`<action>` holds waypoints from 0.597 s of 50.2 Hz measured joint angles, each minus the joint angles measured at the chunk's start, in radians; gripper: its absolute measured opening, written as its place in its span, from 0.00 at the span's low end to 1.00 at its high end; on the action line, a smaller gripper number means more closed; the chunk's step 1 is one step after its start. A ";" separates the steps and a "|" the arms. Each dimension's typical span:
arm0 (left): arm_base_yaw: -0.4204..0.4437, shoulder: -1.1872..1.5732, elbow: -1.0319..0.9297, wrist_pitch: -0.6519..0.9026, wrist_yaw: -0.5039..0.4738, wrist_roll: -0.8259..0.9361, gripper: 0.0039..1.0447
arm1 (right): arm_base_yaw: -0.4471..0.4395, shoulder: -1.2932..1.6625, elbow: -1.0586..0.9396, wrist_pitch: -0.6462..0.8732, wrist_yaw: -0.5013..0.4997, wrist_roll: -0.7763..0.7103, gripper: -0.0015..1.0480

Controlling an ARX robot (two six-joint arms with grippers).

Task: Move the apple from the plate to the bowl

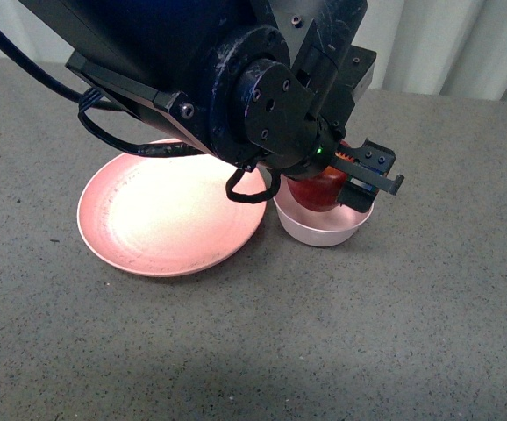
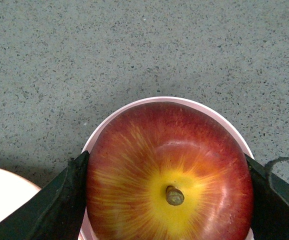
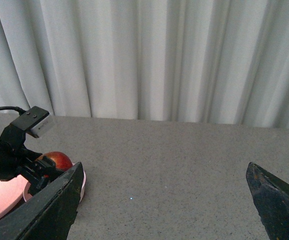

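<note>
My left gripper is shut on the dark-red apple and holds it in the small pale bowl; whether it rests on the bottom does not show. In the left wrist view the apple fills the bowl's rim, stem up in a yellow patch, with a black finger at each side. The wide salmon-pink plate lies bare just left of the bowl. My right gripper is open and empty, above bare table to the right of the bowl; the apple shows there too.
The grey speckled tabletop spreads around plate and bowl. A white curtain hangs behind the table's far edge. My left arm's black body and cables hang over the plate's far side.
</note>
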 joint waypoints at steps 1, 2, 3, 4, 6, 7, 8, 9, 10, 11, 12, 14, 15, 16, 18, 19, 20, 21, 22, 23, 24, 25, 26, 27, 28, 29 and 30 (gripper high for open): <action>0.000 0.005 0.006 -0.006 -0.002 0.000 0.74 | 0.000 0.000 0.000 0.000 0.000 0.000 0.91; 0.000 0.010 0.012 -0.014 -0.004 0.000 0.74 | 0.000 0.000 0.000 0.000 0.000 0.000 0.91; 0.000 0.016 0.019 -0.022 -0.004 0.000 0.74 | 0.000 0.000 0.000 0.000 0.000 0.000 0.91; 0.001 0.022 0.024 -0.028 -0.005 0.000 0.74 | 0.000 0.000 0.000 0.000 0.000 0.000 0.91; 0.002 0.029 0.028 -0.034 -0.009 0.000 0.74 | 0.000 0.000 0.000 0.000 0.000 0.000 0.91; 0.002 0.034 0.031 -0.035 -0.010 0.001 0.74 | 0.000 0.000 0.000 0.000 0.000 0.000 0.91; 0.002 0.037 0.032 -0.039 -0.009 0.000 0.74 | 0.000 0.000 0.000 0.000 0.000 0.000 0.91; 0.002 0.042 0.035 -0.045 -0.006 0.000 0.74 | 0.000 0.000 0.000 0.000 0.000 0.000 0.91; 0.002 0.043 0.035 -0.047 -0.002 0.000 0.74 | 0.000 0.000 0.000 0.000 0.000 0.000 0.91; 0.002 0.046 0.036 -0.050 0.003 0.001 0.74 | 0.000 0.000 0.000 0.000 0.000 0.000 0.91; 0.002 0.047 0.036 -0.051 0.007 0.001 0.74 | 0.000 0.000 0.000 0.000 0.000 0.000 0.91; 0.003 0.048 0.036 -0.051 0.007 0.004 0.74 | 0.000 0.000 0.000 0.000 0.000 0.000 0.91; 0.003 0.048 0.037 -0.051 0.007 0.005 0.74 | 0.000 0.000 0.000 0.000 0.000 0.000 0.91; 0.003 0.048 0.037 -0.051 0.006 0.005 0.75 | 0.000 0.000 0.000 0.000 0.000 0.000 0.91; 0.002 0.047 0.037 -0.046 0.016 0.013 0.83 | 0.000 0.000 0.000 0.000 0.000 0.000 0.91; 0.003 0.045 0.036 -0.039 0.038 0.015 0.88 | 0.000 0.000 0.000 0.000 0.000 0.000 0.91; 0.003 0.043 0.033 -0.029 0.050 0.014 0.92 | 0.000 0.000 0.000 0.000 0.000 0.000 0.91; 0.003 0.039 0.028 -0.017 0.053 0.015 0.95 | 0.000 0.000 0.000 0.000 0.000 0.000 0.91; 0.003 0.033 0.025 -0.012 0.052 0.015 0.96 | 0.000 0.000 0.000 0.000 0.000 0.000 0.91; 0.003 0.023 0.019 -0.007 0.049 0.014 0.94 | 0.000 0.000 0.000 0.000 0.000 0.000 0.91; 0.004 0.014 0.014 0.000 0.044 0.011 0.93 | 0.000 0.000 0.000 0.000 0.000 0.000 0.91; 0.005 0.004 0.007 0.007 0.038 0.010 0.93 | 0.000 0.000 0.000 0.000 0.000 0.000 0.91; 0.006 -0.006 0.001 0.014 0.037 0.008 0.94 | 0.000 0.000 0.000 0.000 0.000 0.000 0.91; 0.006 -0.012 -0.004 0.018 0.037 0.006 0.94 | 0.000 0.000 0.000 0.000 0.000 0.000 0.91; 0.008 -0.024 -0.013 0.028 0.037 0.003 0.94 | 0.000 0.000 0.000 0.000 0.000 0.000 0.91; 0.009 -0.031 -0.019 0.034 0.037 0.000 0.94 | 0.000 0.000 0.000 0.000 0.000 0.000 0.91; 0.010 -0.038 -0.026 0.039 0.037 -0.003 0.94 | 0.000 0.000 0.000 0.000 0.000 0.000 0.91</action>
